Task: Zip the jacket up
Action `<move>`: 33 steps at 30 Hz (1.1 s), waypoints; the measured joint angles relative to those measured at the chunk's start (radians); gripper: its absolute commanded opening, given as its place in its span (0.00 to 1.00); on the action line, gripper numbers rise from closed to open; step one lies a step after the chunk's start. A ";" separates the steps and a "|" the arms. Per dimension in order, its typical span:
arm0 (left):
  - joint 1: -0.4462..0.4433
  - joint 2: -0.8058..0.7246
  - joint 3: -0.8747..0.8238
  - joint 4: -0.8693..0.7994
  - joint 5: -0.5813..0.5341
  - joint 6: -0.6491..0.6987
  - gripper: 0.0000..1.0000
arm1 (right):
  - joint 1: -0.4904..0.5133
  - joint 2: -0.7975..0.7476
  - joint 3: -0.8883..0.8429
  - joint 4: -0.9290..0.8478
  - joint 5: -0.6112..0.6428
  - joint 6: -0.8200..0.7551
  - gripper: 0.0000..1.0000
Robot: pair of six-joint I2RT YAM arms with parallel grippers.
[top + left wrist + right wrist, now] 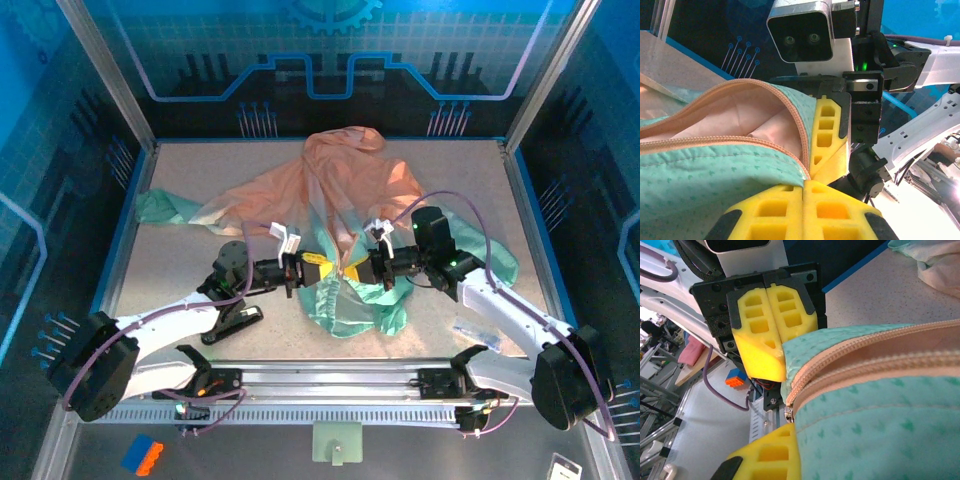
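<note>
Our 2 end effectors, left [316,268] and right [357,268], each clamp the mint hem of the jacket [340,180], which sprawls beyond them across the worktop [170,260]. The risk, we judge: an uneven pull slips the thin fabric free or jams the zipper [850,357].

This is a robotics lab test cell: two white arms [170,320] bolted to a rail [330,374] at the edge of a speckled surface [170,265], boxed in by metal posts [105,70] and blue circuit-patterned panels [420,35].
</note>
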 measured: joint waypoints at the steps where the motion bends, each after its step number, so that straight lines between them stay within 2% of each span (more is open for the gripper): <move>1: 0.000 0.000 -0.002 0.003 -0.002 0.000 0.00 | 0.000 0.001 0.000 0.002 -0.002 0.000 0.00; 23: 0.000 -0.002 -0.010 0.037 -0.045 -0.007 0.00 | -0.005 0.018 0.000 0.003 -0.027 -0.004 0.00; 33: -0.002 -0.002 -0.038 0.082 -0.049 -0.037 0.00 | -0.007 0.018 -0.005 0.075 -0.027 0.034 0.00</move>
